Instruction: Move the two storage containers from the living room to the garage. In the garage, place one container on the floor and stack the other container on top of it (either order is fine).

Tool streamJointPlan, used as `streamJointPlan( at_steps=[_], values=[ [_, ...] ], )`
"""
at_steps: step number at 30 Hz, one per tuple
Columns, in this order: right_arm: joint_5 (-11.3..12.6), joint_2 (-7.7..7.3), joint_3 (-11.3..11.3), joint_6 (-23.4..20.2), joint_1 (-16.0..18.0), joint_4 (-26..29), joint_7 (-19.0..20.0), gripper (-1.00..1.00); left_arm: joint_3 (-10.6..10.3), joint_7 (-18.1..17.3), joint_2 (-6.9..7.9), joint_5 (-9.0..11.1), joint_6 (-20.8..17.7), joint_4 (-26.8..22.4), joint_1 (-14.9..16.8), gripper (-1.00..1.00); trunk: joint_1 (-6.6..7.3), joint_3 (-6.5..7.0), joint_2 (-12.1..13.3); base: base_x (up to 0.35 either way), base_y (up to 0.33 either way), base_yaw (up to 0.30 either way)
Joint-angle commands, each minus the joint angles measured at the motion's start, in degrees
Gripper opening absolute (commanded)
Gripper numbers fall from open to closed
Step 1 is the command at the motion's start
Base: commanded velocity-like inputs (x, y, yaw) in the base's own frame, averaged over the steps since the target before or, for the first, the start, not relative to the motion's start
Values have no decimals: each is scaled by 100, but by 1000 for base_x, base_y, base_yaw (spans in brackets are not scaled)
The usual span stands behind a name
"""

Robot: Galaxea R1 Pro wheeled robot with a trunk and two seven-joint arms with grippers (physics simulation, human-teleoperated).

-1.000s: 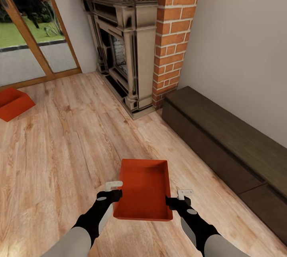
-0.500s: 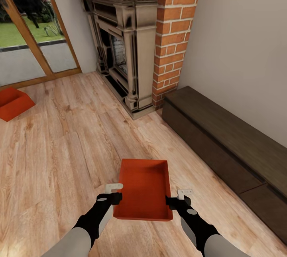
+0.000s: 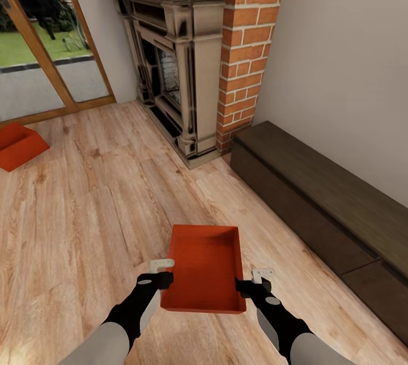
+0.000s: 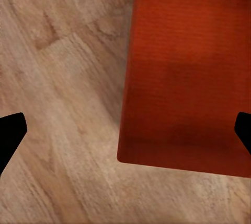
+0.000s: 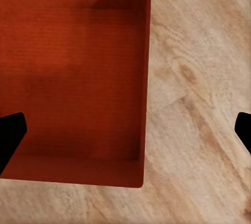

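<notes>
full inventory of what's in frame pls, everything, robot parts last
storage containers: 2, orange-red; near container between the two grippers in front of the robot, far container on the planks by the glass door, cut by the picture's left edge
wood floor: 1, light planks, across the room
fireplace: 1, dark ornate surround with a tan mantel, far wall
brick column: 1, red brick, right of the fireplace
low cabinet: 1, dark brown, along the right wall
glass door: 1, wood frame, far left, lawn beyond
left gripper: 1, black, open, straddling the near container's left wall
right gripper: 1, black, open, straddling its right wall
</notes>
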State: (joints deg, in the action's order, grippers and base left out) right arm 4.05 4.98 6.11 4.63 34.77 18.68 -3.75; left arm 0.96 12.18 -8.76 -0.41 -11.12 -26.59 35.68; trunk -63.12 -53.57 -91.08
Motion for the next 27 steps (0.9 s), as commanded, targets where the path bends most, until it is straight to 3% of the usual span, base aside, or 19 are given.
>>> streamJointPlan(
  at_steps=[1, 4, 27],
  values=[
    [40, -3, 48, 20, 4, -5, -38, 100, 9, 13, -3, -3, -27, -16, 0, 100, 0, -4, -2, 0, 0, 0],
    [36, -3, 48, 20, 4, -5, -38, 100, 9, 13, -3, -3, -24, -20, 0, 100, 0, -4, -2, 0, 0, 0],
    [43, -6, 48, 11, 4, -5, -38, 100, 8, 4, 5, -3, -13, -44, 0, 100, -505, -416, -924, 0, 0, 0]
  ],
)
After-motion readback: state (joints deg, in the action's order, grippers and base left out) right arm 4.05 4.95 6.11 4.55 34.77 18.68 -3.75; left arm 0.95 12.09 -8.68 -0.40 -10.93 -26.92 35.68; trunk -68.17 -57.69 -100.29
